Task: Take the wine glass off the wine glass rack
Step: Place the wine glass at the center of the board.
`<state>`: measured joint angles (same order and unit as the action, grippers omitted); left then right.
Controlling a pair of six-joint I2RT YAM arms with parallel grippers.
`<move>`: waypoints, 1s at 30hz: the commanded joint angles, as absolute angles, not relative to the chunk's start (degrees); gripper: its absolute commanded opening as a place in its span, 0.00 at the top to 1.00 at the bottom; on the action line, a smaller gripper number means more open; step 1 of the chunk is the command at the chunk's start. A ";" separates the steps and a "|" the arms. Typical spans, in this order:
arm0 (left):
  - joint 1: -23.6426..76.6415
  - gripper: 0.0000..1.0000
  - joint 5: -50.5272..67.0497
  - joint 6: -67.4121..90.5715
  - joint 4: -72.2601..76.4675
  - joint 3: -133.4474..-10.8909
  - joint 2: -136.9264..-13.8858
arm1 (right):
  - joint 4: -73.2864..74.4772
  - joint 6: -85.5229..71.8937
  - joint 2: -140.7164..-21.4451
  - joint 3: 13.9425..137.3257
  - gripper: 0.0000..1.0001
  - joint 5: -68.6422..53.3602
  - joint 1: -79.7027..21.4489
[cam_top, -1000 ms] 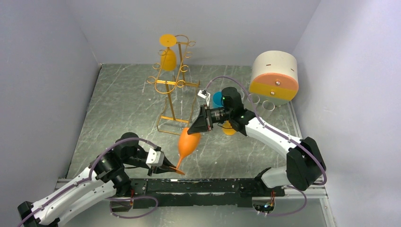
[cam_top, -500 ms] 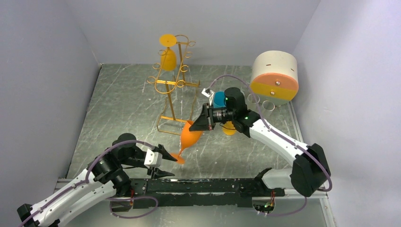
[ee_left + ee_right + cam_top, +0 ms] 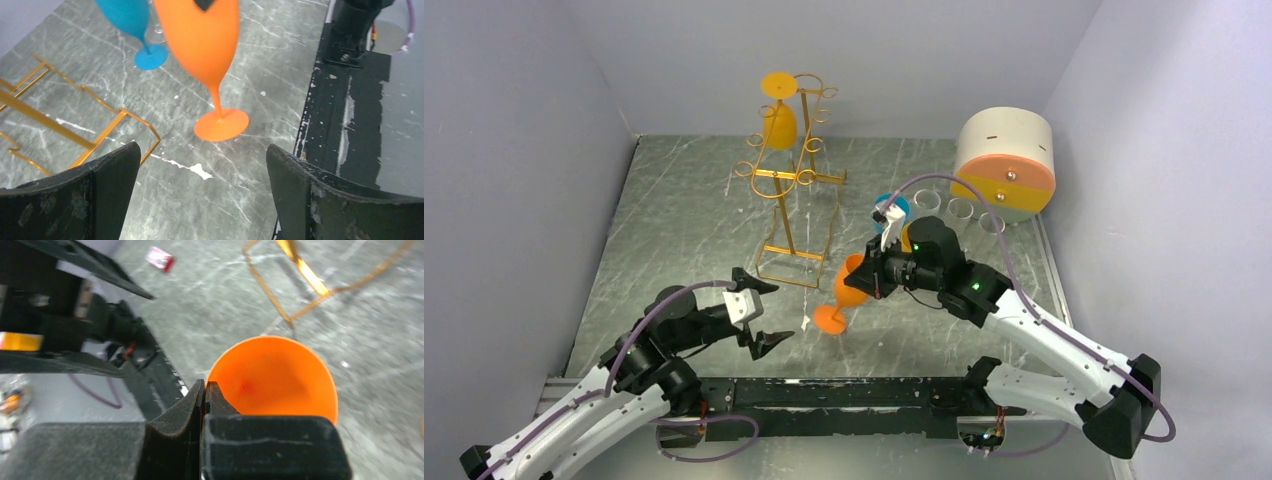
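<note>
On the left, the left gripper [image 3: 769, 312] [image 3: 202, 150] hovers well above the grey marbled table [image 3: 674, 230] near its front edge. Its two black fingers [image 3: 90, 195] are spread wide with nothing between them, and it points toward the foot of the glass just to its right. Behind it, towards the middle of the table, stands the tall gold-orange thin-wire wine glass rack [image 3: 789, 180] [image 3: 100, 135] [image 3: 300, 270]. It is upright on its rectangular wire base, with curled hooks along its top bars. A yellow-orange wine glass [image 3: 779, 122] hangs upside down from the rack's far top corner, its round foot uppermost. Right of the rack's base, and clear of the wire, is the opaque orange wine glass [image 3: 849, 285] [image 3: 205, 35] [image 3: 272, 375]. It is off the rack and tilted, with its bowl up and to the right and its round foot down to the left, close above the table near the black rail [image 3: 844, 390] [image 3: 350, 100] at the front. Whether the foot touches the table I cannot tell. The right gripper [image 3: 871, 275] [image 3: 205, 387] holds this glass, its fingers clenched on the rim of the bowl, one inside and one outside, as the right wrist view shows. Just behind the right gripper a bright blue wine glass [image 3: 891, 207] [image 3: 132, 20] stands upright on its foot, partly hidden in the top view. Further right, at the table's back corner, lies a large white drum with an orange and pale green face [image 3: 1004, 165], with a few clear glasses on the table in front of it.
</note>
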<state>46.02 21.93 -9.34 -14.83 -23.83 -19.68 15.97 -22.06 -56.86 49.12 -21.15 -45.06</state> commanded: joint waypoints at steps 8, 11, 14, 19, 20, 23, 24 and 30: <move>44.98 0.01 17.50 -9.67 -13.16 -25.04 -20.35 | 32.98 -28.62 -50.66 47.48 1.00 21.02 -49.30; 44.74 0.01 18.36 -9.93 -13.19 -25.13 -20.94 | 34.69 -30.44 -48.54 47.20 1.00 26.97 -49.27; 44.48 0.01 18.74 -10.06 -13.18 -25.15 -21.33 | 36.47 -30.96 -47.96 47.70 1.00 31.95 -49.19; 44.33 0.01 19.42 -10.23 -13.27 -25.30 -21.55 | 39.53 -33.17 -50.06 47.79 1.00 38.17 -49.21; 44.30 0.01 19.29 -10.16 -13.32 -25.27 -21.43 | 39.95 -33.47 -50.37 47.62 1.00 38.91 -49.22; 44.24 0.01 18.79 -9.94 -13.21 -25.22 -21.30 | 39.74 -34.13 -50.20 46.23 1.00 41.08 -49.24; 44.16 0.01 18.87 -10.00 -13.19 -25.07 -21.31 | 39.50 -34.48 -49.77 45.53 1.00 42.18 -49.23; 43.92 0.01 20.09 -10.53 -13.11 -24.79 -21.88 | 36.73 -34.89 -48.47 43.33 1.00 46.49 -48.55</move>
<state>44.38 18.57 -9.72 -14.81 -23.83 -21.52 38.59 -33.52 -49.36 44.12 40.86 -48.90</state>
